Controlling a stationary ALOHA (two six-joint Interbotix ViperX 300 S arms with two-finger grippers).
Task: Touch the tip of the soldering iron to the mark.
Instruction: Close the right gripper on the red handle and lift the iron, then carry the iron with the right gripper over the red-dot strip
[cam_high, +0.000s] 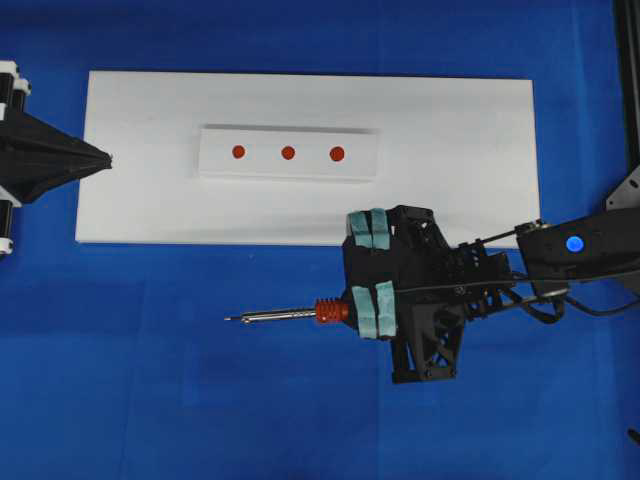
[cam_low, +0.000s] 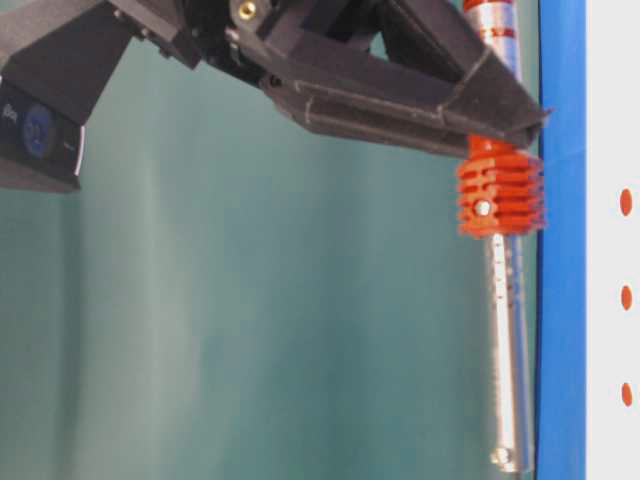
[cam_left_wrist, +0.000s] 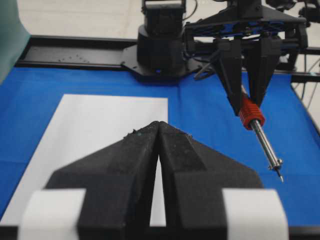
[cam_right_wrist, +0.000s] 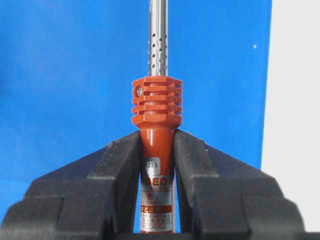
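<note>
Right gripper is clamped on the soldering iron by its red handle, so the grip looks solid in the right wrist view. Left gripper is closed on nothing, parked at the left edge of the white board. The iron hangs over the blue desk just off the board's front edge, shaft pointing left, tip well short of any mark.

If I were steering this: swing the tip toward the board, tilt it down, and come in slow so only the point lands on the dot, not the shaft. The handle is held near the collar, so watch for it pivoting on contact.

Count: one iron, one board, one raised white strip, three red marks.
</note>
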